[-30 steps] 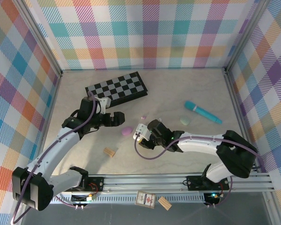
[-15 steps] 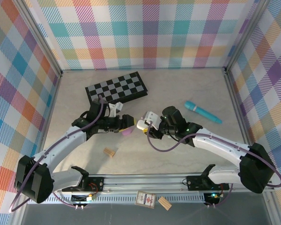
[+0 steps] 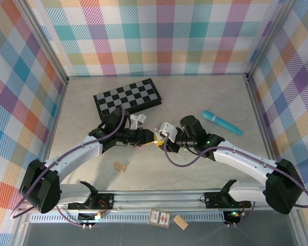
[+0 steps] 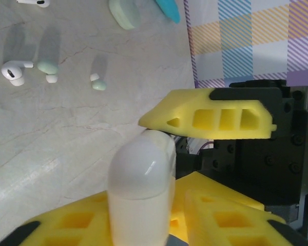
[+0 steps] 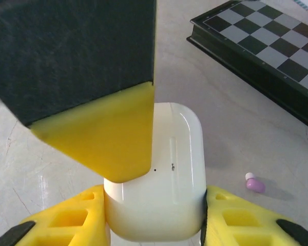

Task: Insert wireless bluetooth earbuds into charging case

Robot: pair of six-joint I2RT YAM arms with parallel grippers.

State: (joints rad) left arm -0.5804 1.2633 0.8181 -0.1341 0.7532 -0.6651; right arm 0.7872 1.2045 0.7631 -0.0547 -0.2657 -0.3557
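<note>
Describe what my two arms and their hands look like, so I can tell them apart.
Both match: the left arm and right arm have white links between black joints, each trailing a purple cable. The left hand and right hand have black bodies and yellow fingers moulded with hollow cells. I see no distinguishing markings.
</note>
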